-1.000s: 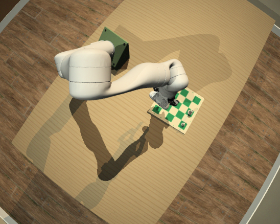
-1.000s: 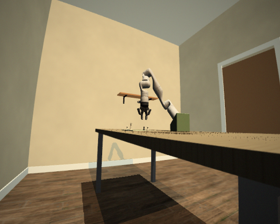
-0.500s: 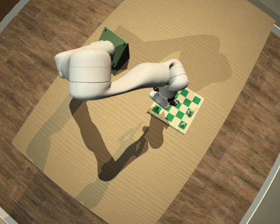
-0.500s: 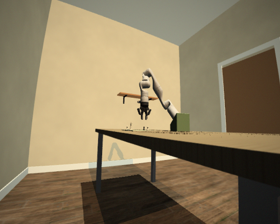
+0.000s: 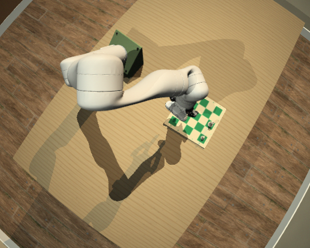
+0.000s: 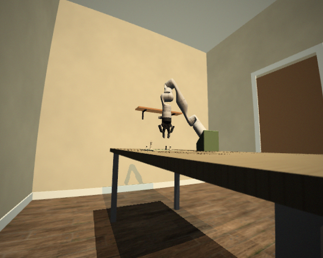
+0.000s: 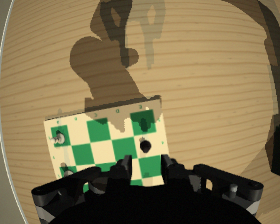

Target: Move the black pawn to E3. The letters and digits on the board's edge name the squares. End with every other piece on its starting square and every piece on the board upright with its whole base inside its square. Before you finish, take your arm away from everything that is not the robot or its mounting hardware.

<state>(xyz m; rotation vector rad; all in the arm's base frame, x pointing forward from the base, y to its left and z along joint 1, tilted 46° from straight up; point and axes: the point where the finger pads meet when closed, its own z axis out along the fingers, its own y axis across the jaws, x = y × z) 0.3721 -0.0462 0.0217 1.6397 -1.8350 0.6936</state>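
The small green-and-cream chessboard (image 5: pixel 218 110) (image 7: pixel 98 129) lies on the wooden table, right of the middle. The black pawn (image 7: pixel 145 144) stands on a cream square near the board's right side in the wrist view; in the top view the arm hides it. Two white pieces (image 5: pixel 211 123) (image 5: pixel 202 138) stand on the board's far side from the arm, and they show at the board's left edge in the wrist view (image 7: pixel 58 137) (image 7: pixel 66 169). My gripper (image 5: pixel 193 113) (image 6: pixel 166 136) (image 7: pixel 146 163) hangs well above the board, almost over the pawn. Its fingers are partly narrowed, with a gap and nothing between them.
The arm's green base box (image 5: pixel 128 54) (image 6: pixel 207 141) stands on the table away from the board. A wooden wall shelf (image 6: pixel 148 109) hangs behind the arm. The table's edge (image 6: pixel 195 160) runs near the board's outer side.
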